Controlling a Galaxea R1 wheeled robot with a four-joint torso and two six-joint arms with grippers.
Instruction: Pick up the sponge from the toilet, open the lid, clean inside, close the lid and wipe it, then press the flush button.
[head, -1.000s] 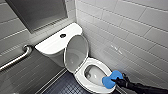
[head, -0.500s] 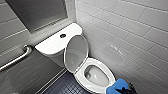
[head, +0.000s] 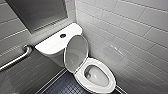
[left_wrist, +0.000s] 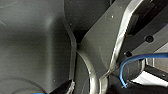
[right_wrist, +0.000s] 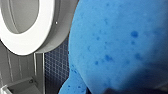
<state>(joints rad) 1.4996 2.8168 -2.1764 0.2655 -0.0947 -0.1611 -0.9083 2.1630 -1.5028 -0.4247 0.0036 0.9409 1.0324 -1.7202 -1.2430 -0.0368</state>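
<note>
Here the right hand grips the sponge beside the toilet's seat (its lid stands raised); a loose hold could let it fall into the bowl or onto the floor mid-wipe.

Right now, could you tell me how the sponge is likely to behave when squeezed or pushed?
The sponge looks soft: its blue surface is pitted with pores, so it would probably squash under a grip. Being foam-like, it is likely light for its bulk. The matt, rough face should hold rather than slip.
</note>
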